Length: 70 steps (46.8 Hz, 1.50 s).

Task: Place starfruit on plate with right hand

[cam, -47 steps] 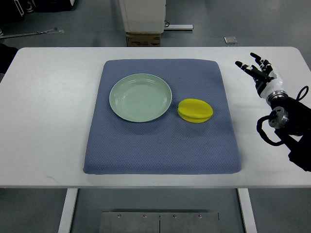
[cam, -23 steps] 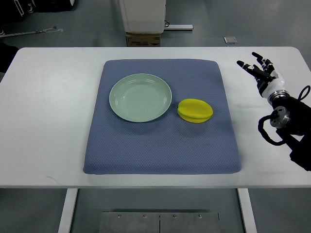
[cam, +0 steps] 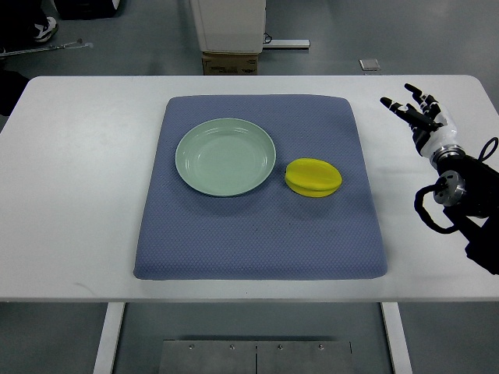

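Observation:
A yellow starfruit (cam: 313, 178) lies on the blue mat (cam: 260, 234), just right of a pale green plate (cam: 225, 157) that holds nothing. My right hand (cam: 413, 111) hovers over the white table to the right of the mat, well away from the fruit. Its fingers are spread and hold nothing. The black forearm runs in from the right edge. The left arm does not show.
The white table (cam: 78, 195) carries the mat in its middle. Beyond the far edge stand a cardboard box (cam: 230, 62) and a white cabinet base (cam: 230, 23) on the grey floor.
The right hand has barely moved; the starfruit and plate have not moved.

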{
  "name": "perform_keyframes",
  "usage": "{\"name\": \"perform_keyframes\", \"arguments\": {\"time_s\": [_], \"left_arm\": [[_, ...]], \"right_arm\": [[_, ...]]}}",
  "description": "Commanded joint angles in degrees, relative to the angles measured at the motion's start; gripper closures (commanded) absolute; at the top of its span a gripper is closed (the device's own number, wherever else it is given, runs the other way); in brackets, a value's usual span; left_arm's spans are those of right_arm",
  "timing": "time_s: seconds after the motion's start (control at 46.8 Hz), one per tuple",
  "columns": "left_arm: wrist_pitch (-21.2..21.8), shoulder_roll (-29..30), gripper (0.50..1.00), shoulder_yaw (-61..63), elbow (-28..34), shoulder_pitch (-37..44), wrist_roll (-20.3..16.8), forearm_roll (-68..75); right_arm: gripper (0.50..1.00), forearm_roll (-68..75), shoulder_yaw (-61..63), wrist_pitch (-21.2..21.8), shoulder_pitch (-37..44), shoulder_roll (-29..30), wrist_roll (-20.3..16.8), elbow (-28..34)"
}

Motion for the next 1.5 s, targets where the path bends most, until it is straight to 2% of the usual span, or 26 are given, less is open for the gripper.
{"name": "perform_keyframes", "arguments": {"time_s": [0.0,0.812,1.154,1.475], "left_arm": [[0.0,0.0,0.500,0.0,0.0,0.0,0.0,0.0],[0.0,0.0,0.500,0.0,0.0,0.0,0.0,0.0],[0.0,0.0,0.500,0.0,0.0,0.0,0.0,0.0],[0.0,0.0,0.500,0.0,0.0,0.0,0.0,0.0]], "right_arm": [[0.500,0.0,0.0,0.0,-0.1,0.0,0.0,0.0],[0.500,0.0,0.0,1.0,-0.4,-0.1,0.1,0.2],[0.500,-0.1,-1.4,4.7,-0.5,-1.2,2.1,0.2],[0.500,-2.1,-5.7,6.7,-0.4,-3.3,2.1,2.0]]}}
